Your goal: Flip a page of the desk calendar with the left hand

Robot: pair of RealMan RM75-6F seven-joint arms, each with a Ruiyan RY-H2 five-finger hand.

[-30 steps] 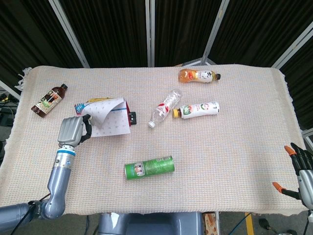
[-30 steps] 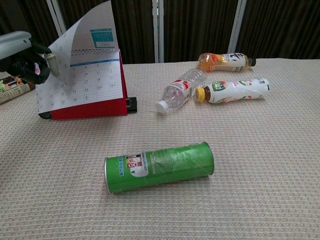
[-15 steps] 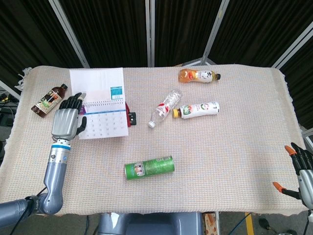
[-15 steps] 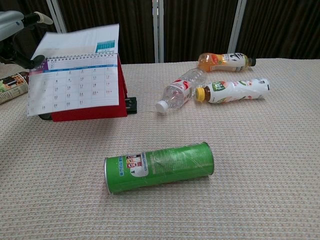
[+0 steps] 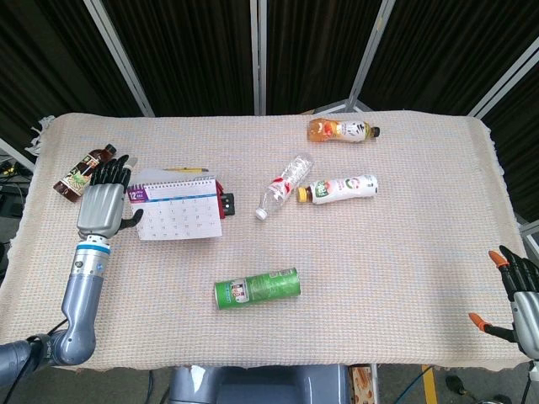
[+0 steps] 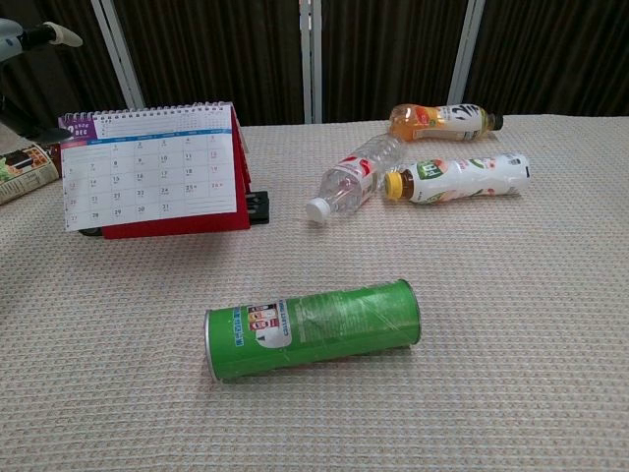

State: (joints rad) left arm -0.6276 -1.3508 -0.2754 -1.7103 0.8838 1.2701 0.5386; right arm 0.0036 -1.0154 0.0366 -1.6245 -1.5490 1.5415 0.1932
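The desk calendar (image 5: 177, 212) stands on its red base at the left of the table, a December page facing front; it shows as well in the chest view as the calendar (image 6: 152, 182). My left hand (image 5: 103, 202) hovers just left of it with fingers spread, holding nothing. Only part of it shows at the chest view's top left corner. My right hand (image 5: 520, 296) hangs beyond the table's right front edge, fingers apart, empty.
A brown bottle (image 5: 84, 171) lies left of the left hand. A green can (image 5: 257, 288) lies at front centre. A clear bottle (image 5: 284, 186), a white bottle (image 5: 341, 188) and an orange bottle (image 5: 341, 130) lie to the right of the calendar.
The page that my left hand held has gone over the top of the calendar and a new page shows. The left hand let go and moved left, away from the calendar.
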